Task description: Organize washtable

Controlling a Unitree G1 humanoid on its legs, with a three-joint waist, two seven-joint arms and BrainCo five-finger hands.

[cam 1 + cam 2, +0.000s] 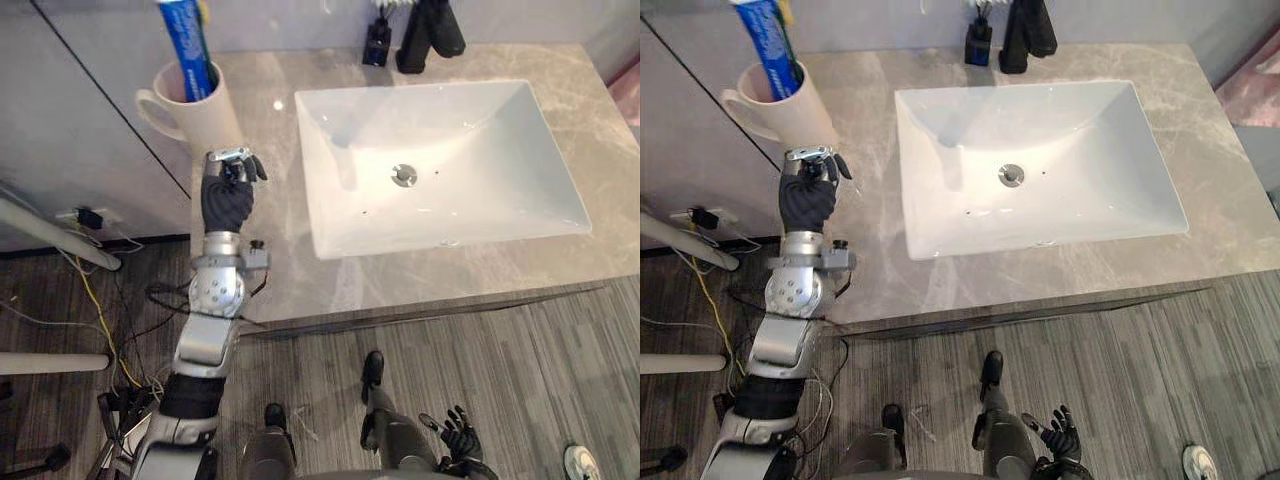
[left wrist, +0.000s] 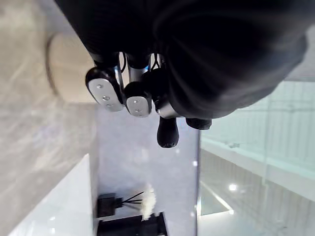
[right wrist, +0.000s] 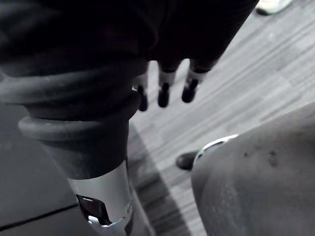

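Nearest, the right hand (image 1: 455,435) hangs low over the floor with its fingers loosely spread and holding nothing. The left hand (image 1: 228,195) is raised at the grey stone counter (image 1: 265,265), with its fingers curled in on nothing.

Just beyond its knuckles is the cream mug (image 1: 205,115), upright left of the white basin (image 1: 500,130), with a blue toothpaste tube (image 1: 190,45) standing tall in it. I cannot tell whether hand and mug touch.

The black faucet (image 1: 425,35) and a small black holder (image 1: 377,45) sit at the back.

The mug is probably top-heavy near the counter's left edge. A closed-fist nudge could tip it or slide it off, so the fingers need to open before closing round it.
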